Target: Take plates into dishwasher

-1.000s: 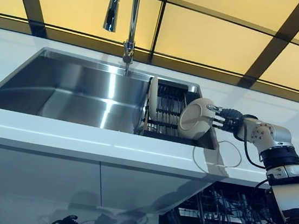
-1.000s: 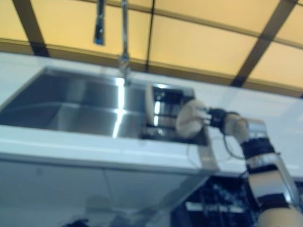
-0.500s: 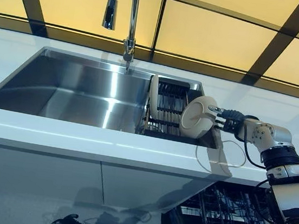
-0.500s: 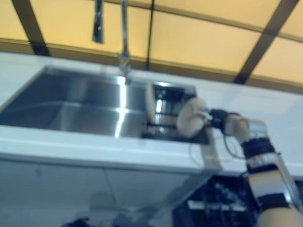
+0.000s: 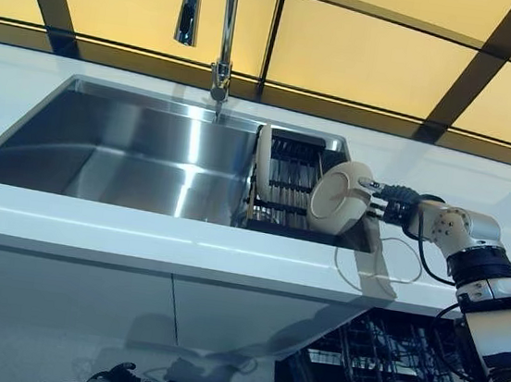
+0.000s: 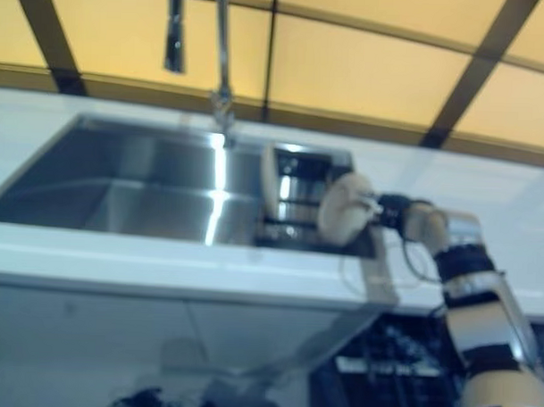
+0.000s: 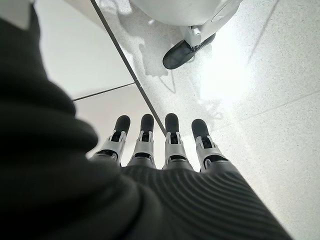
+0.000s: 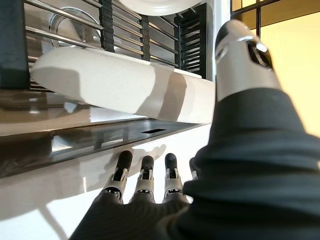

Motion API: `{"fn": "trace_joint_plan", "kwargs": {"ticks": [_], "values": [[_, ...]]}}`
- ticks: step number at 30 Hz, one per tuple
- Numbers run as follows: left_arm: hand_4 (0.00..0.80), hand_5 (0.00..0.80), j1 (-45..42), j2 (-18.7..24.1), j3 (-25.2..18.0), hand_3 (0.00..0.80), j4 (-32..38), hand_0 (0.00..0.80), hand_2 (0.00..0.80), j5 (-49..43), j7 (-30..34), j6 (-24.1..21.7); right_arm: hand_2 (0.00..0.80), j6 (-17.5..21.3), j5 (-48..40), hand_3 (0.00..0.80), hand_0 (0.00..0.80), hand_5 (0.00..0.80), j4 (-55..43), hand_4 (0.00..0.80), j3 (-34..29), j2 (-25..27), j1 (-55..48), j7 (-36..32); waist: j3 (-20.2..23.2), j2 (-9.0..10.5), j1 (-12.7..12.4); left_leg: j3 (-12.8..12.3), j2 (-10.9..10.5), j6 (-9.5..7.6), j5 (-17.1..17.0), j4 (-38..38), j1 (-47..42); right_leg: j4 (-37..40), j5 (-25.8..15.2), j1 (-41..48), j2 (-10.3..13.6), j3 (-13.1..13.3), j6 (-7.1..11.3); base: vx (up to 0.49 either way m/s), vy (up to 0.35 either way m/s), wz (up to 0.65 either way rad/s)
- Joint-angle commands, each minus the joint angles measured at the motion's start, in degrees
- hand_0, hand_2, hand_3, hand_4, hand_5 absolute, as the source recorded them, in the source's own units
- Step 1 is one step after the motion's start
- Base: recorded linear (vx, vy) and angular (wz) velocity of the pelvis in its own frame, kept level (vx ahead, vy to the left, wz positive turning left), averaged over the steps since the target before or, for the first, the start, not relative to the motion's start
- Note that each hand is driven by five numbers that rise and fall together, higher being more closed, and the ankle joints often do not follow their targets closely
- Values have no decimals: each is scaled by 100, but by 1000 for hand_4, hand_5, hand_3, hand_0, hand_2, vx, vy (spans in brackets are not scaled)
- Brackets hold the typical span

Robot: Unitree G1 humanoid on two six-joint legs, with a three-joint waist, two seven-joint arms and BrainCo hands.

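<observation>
Little had moved over the preceding second: the cream plate at the right hand had shifted slightly rightward and the whole view had drifted a touch, consistent with camera motion. Inspection found the stainless sink set in the white countertop, with a dark wire rack occupying its right end below the tall faucet. That rack contained a second plate standing upright on edge at its left side; the sink basin beside the rack held nothing visible. The cream plate was positioned over the rack's right end, standing on edge with its underside and foot ring facing the camera and tilted a little, its face plane running roughly front to back. The right wrist view showed the plate's rim crossing between the thumb and the straight fingers, with the thumb extended above it; actual contact could not be confirmed, and the hand read as uncurled rather than clasped. The left hand hung low with fingers straight, holding nothing, over pale floor. Below the counter at right, the dishwasher rack stood pulled out. No legible writing was observed.
</observation>
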State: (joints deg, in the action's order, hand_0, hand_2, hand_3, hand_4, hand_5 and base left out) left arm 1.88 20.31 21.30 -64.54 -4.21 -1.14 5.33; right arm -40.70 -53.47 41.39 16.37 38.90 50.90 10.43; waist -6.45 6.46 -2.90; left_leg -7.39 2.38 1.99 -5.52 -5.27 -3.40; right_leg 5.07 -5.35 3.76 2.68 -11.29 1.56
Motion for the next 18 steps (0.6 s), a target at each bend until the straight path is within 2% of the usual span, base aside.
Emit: {"fn": "trace_joint_plan", "kwargs": {"ticks": [1, 18], "values": [[0, 0, 449, 54, 432, 0, -51, 0, 0, -1, -21, -58, 0, 262, 40, 0, 0, 0, 211, 0, 64, 197, 858, 16, -79, -20, -290, 27, -157, -110, 499, 27, -42, -655, 450, 122, 366, -100, 546, 0, 0, 0], [0, 0, 486, 32, 464, 0, -42, 0, 0, -23, -13, -28, 0, 311, -44, 0, 0, 0, 41, 0, 144, -11, 815, 210, -116, -2, -313, 32, -148, -108, 488, 27, -25, -639, 440, 121, 354, -108, 537, 0, 0, 0]]}}
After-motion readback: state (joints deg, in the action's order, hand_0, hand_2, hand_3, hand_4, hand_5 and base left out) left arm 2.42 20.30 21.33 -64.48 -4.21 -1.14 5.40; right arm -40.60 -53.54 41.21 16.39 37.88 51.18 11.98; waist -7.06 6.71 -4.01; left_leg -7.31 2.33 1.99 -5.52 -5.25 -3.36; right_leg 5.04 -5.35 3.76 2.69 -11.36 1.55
